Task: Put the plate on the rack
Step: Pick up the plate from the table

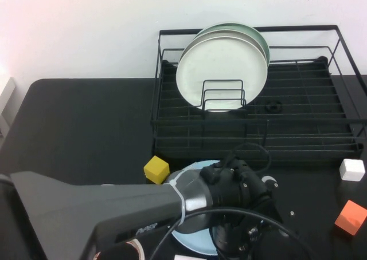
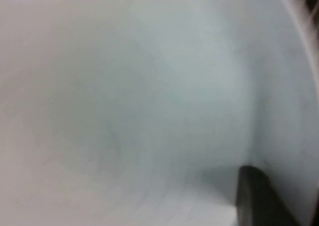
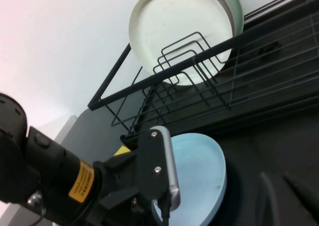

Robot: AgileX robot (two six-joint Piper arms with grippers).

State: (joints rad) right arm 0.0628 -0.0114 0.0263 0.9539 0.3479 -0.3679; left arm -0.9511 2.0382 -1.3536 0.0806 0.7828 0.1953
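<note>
The light-blue plate (image 1: 192,174) lies flat on the black table in front of the black wire rack (image 1: 298,128). My left gripper (image 1: 235,237) hangs right over the plate, pointing down. In the left wrist view the plate (image 2: 124,101) fills the picture, and one dark finger (image 2: 259,198) sits just inside the plate's rim, with the left gripper (image 2: 281,186) nearly closed. My right gripper (image 3: 275,176) is shut and empty above the table beside the plate (image 3: 199,171). It is out of the high view. The rack also shows in the right wrist view (image 3: 164,74).
Pale green and whitish plates (image 1: 222,65) stand upright in the rack's back left dividers. A yellow block (image 1: 156,169) lies just left of the plate. A white block (image 1: 352,169) and an orange block (image 1: 350,217) lie at the right. The left arm (image 1: 103,214) spans the front.
</note>
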